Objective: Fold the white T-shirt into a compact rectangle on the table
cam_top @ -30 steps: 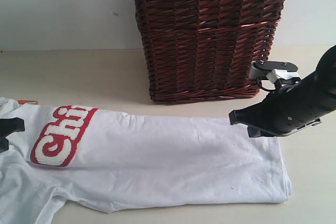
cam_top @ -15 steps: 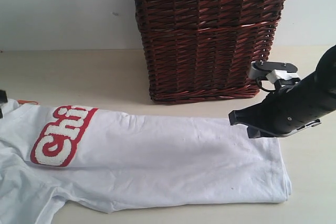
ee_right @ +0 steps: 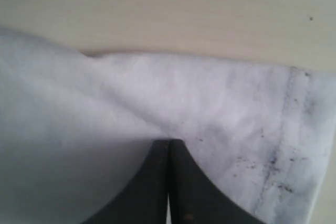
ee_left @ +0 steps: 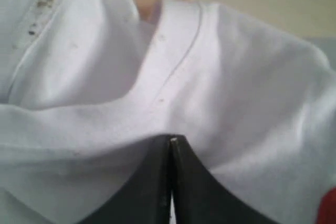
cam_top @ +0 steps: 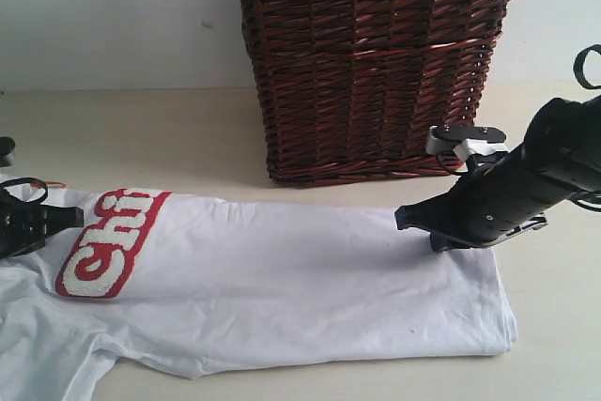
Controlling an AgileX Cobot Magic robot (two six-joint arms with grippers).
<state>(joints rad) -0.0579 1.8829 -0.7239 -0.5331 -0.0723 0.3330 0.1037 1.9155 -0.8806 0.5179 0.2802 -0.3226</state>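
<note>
White short-sleeved cotton T-shirt lies spread on pale beige table, before dark brown wicker basket. Left gripper: fingers pressed together, pinching cloth near collar. Right gripper: fingers together, empty, pressing down on puckered cloth beside hem.

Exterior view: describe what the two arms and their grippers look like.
Both are matte black. The right gripper tapers from a chunky body to a blunt tip, with a silver bracket beside it and a black cable loop above. The left gripper has a thin black cable arching over it. No markings show.
</note>
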